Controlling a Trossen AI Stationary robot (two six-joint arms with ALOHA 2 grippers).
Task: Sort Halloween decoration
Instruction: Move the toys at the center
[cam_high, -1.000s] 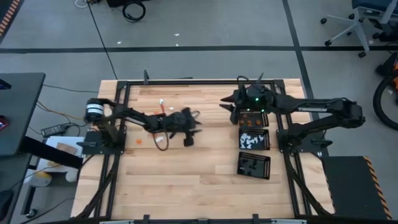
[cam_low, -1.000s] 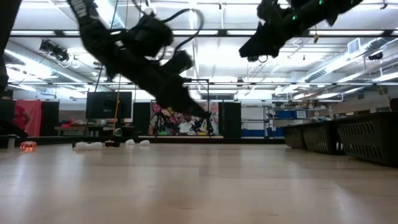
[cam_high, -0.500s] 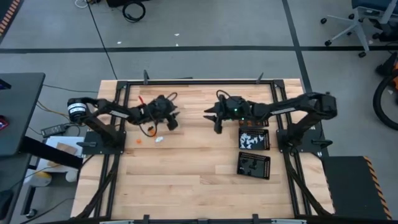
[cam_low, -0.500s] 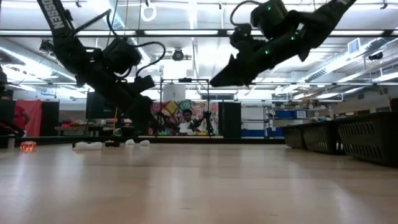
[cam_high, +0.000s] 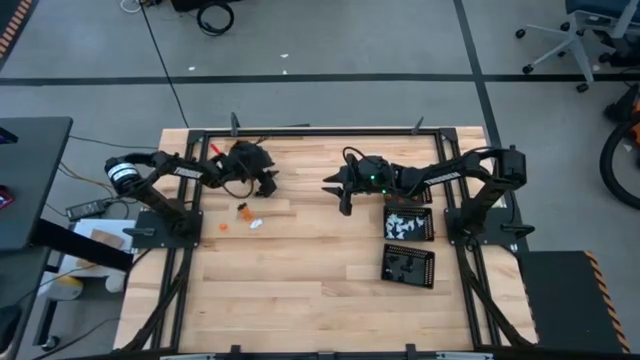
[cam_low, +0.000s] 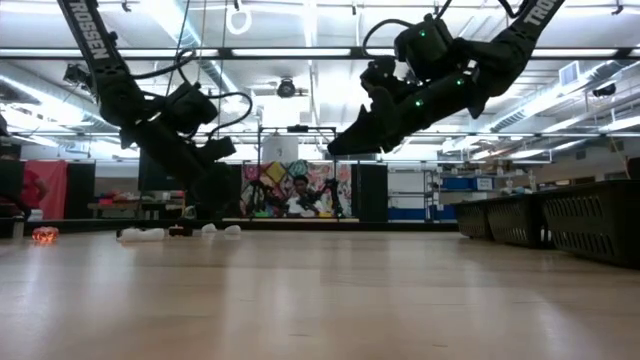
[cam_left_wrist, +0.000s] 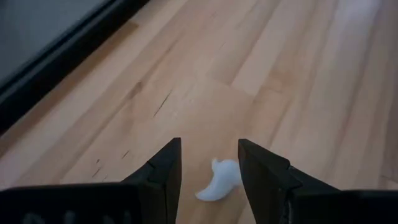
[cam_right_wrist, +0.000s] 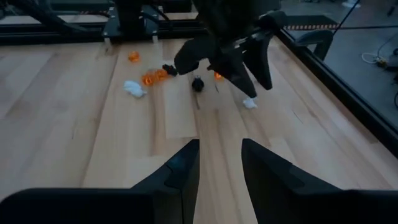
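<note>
Two dark arms over the pale wooden plank surface (cam_high: 300, 290) in the high view. Left hand (cam_high: 268, 181) sits far-left near tiny loose white, orange and black Halloween pieces (cam_high: 250, 217); right hand (cam_high: 335, 187) hangs mid-surface, pointing at them. Three black square perforated trays (cam_high: 409, 226) line the right side, likely sorting bins; the middle tray holds white pieces.

Low view: both hands off the surface, pieces (cam_low: 145, 234) lying far back left.

Left wrist view: fingers (cam_left_wrist: 163, 173) parted, nothing held, straddling a white ghost-like piece (cam_left_wrist: 220, 180) on the surface, probably lined up for a pick.

Right wrist view: fingers (cam_right_wrist: 184, 167) apart, empty, facing the scattered pieces (cam_right_wrist: 153, 78) beneath the left hand (cam_right_wrist: 239, 71).
</note>
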